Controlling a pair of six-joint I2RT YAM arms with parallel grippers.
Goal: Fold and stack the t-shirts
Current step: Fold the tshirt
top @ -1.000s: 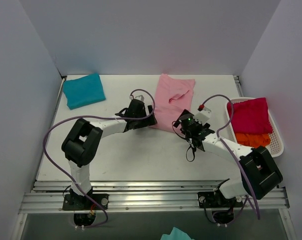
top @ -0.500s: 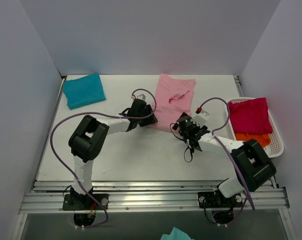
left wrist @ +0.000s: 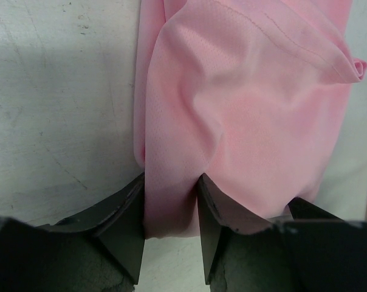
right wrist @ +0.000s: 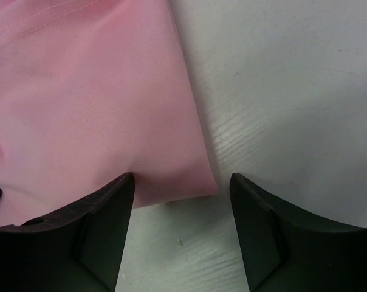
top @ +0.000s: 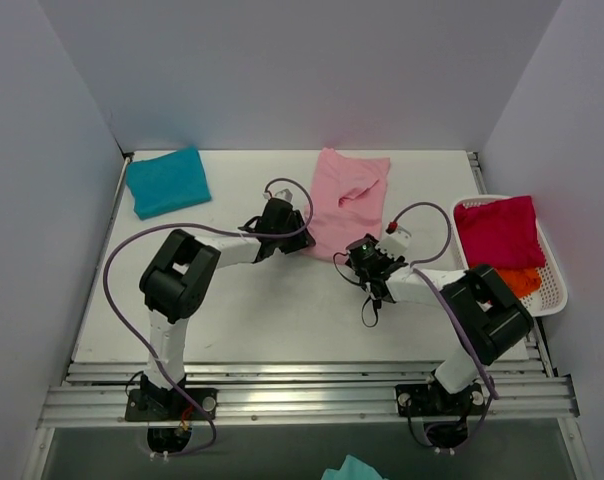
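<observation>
A light pink t-shirt [top: 347, 195] lies spread at the back middle of the table. My left gripper [top: 304, 243] is partly closed around its near left corner, and the cloth [left wrist: 250, 103] bunches up between the two fingers [left wrist: 171, 207]. My right gripper [top: 354, 252] is at the near right corner. In the right wrist view its jaws [right wrist: 182, 182] stand apart around that corner of the pink shirt [right wrist: 80, 103]. The left finger [right wrist: 107, 207] touches the cloth and the right one is off it. A folded teal-blue t-shirt [top: 167, 180] lies at the back left.
A white basket [top: 554, 292] at the right edge holds a magenta-red t-shirt [top: 499, 230] over an orange one [top: 512, 280]. Purple cables loop above both arms. Walls close in the table on the left, the back and the right.
My left gripper has partly closed around the pink shirt's near left corner. The right gripper has come down to the near right corner and its jaws have narrowed.
</observation>
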